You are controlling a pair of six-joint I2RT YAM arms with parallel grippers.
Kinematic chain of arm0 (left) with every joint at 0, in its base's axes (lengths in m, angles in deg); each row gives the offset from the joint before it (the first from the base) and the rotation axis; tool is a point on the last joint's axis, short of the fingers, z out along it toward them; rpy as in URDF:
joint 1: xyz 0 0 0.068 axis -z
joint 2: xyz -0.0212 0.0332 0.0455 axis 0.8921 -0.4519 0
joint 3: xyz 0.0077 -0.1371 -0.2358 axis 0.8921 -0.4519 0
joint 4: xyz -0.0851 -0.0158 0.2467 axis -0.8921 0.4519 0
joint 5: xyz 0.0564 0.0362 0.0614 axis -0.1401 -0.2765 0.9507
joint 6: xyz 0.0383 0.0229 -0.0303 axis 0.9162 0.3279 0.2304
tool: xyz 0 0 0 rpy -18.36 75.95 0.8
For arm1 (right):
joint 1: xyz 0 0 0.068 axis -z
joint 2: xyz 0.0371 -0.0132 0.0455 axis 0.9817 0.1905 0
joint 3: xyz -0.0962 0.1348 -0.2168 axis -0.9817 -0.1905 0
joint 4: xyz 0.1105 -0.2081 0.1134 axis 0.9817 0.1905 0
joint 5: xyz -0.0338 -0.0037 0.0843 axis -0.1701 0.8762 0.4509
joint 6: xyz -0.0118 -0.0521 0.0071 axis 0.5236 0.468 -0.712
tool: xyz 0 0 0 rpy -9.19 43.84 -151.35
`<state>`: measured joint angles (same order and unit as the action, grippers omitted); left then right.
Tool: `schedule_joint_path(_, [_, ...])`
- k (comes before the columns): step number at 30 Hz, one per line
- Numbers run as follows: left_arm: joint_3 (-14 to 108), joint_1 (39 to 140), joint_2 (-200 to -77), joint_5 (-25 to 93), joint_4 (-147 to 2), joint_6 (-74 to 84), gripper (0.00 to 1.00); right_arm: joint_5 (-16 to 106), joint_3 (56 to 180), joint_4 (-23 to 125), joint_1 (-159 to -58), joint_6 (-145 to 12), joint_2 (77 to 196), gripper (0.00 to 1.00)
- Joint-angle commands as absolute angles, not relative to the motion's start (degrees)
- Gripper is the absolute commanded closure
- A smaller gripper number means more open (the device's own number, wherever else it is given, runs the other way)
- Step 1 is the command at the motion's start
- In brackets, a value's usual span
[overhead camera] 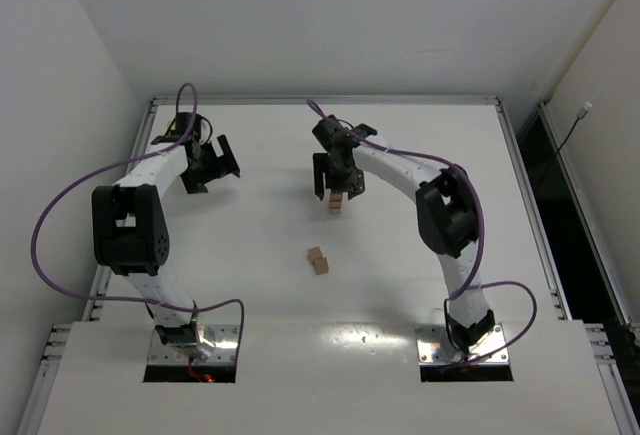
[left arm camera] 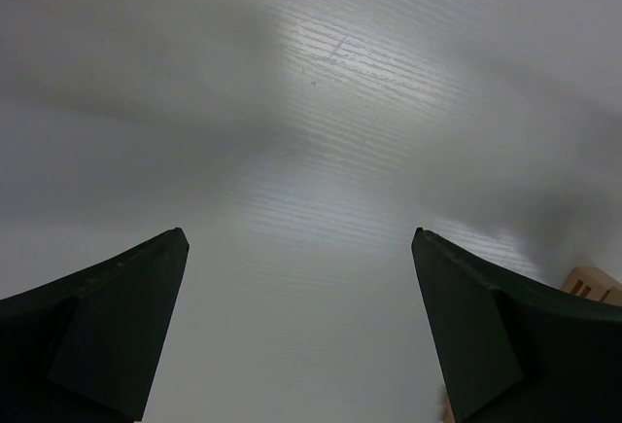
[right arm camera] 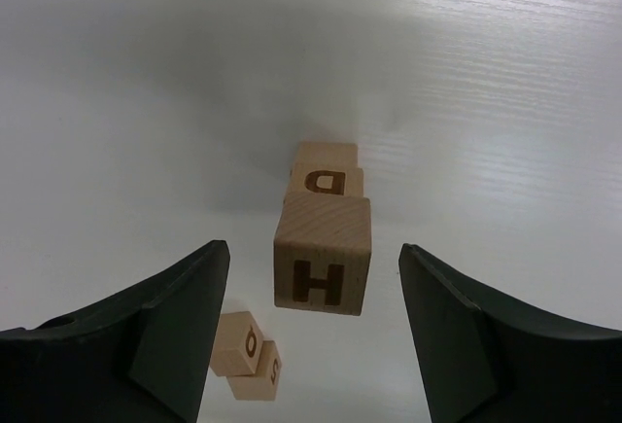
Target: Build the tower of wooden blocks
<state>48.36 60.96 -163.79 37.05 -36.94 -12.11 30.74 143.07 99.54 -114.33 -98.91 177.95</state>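
The tower (overhead camera: 336,201) stands mid-table as a narrow stack of wood blocks. In the right wrist view its top cube, marked H (right arm camera: 323,256), sits on a cube marked D (right arm camera: 326,182), with another below. My right gripper (overhead camera: 337,183) hangs over the stack, open. Its fingers (right arm camera: 175,326) flank the H cube with a gap on each side, touching nothing. Two loose wood blocks (overhead camera: 318,260) lie side by side nearer the arms, also seen in the right wrist view (right arm camera: 243,355). My left gripper (overhead camera: 215,165) is open and empty over bare table at the far left (left arm camera: 299,233).
A tan block corner (left arm camera: 593,282) peeks out behind the left gripper's right finger. The white table (overhead camera: 250,285) has a raised rim (overhead camera: 330,101) at the back and along the sides. Purple cables loop off both arms.
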Motion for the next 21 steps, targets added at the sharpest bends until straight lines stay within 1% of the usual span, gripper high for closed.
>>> schedule_joint_path(1, [50.0, 61.4, -163.5, 36.4, -37.9, -11.7, 0.00, 31.2, 142.8, 98.1, -115.6, -98.5, 175.4, 0.32])
schedule_joint_path(4, [50.0, 61.4, -163.5, 36.4, -37.9, -11.7, 0.00, 28.8, 142.8, 97.6, -116.1, -97.1, 174.7, 0.32])
schedule_joint_path(6, [49.4, 61.4, -162.3, 37.1, -37.9, -11.7, 0.00, 27.3, 142.2, 97.1, -116.1, -95.4, 172.5, 0.32])
schedule_joint_path(9, [47.4, 61.4, -160.1, 37.1, -38.6, -11.7, 0.00, 27.9, 137.7, 93.2, -116.1, -91.2, 166.9, 0.29])
schedule_joint_path(10, [46.6, 61.4, -159.5, 37.1, -39.1, -11.7, 0.00, 29.0, 134.8, 91.8, -116.1, -89.5, 165.2, 0.27])
schedule_joint_path(11, [45.2, 61.9, -157.9, 37.1, -39.6, -11.7, 0.00, 30.9, 131.4, 89.6, -116.6, -86.8, 161.5, 0.22])
schedule_joint_path(12, [44.6, 61.9, -157.1, 37.1, -39.6, -11.7, 0.00, 31.9, 131.4, 88.3, -116.6, -86.7, 159.4, 0.20])
schedule_joint_path(15, [43.5, 61.9, -154.5, 37.6, -39.6, -10.4, 0.00, 32.4, 123.6, 85.5, -118.1, -81.3, 152.8, 0.13])
schedule_joint_path(16, [41.9, 62.6, -152.4, 37.6, -40.1, -8.9, 0.00, 31.9, 119.2, 84.0, -118.7, -78.3, 148.2, 0.13])
schedule_joint_path(18, [40.6, 63.7, -150.0, 35.2, -40.1, -5.9, 0.00, 29.2, 114.4, 82.8, -118.7, -75.4, 143.4, 0.12])
schedule_joint_path(19, [39.0, 65.5, -147.7, 33.4, -40.1, -1.2, 0.00, 26.3, 110.1, 82.2, -118.7, -72.1, 139.6, 0.12])
schedule_joint_path(21, [37.1, 68.0, -145.5, 26.9, -39.4, 3.3, 0.00, 22.4, 103.7, 82.1, -117.7, -69.4, 136.6, 0.12])
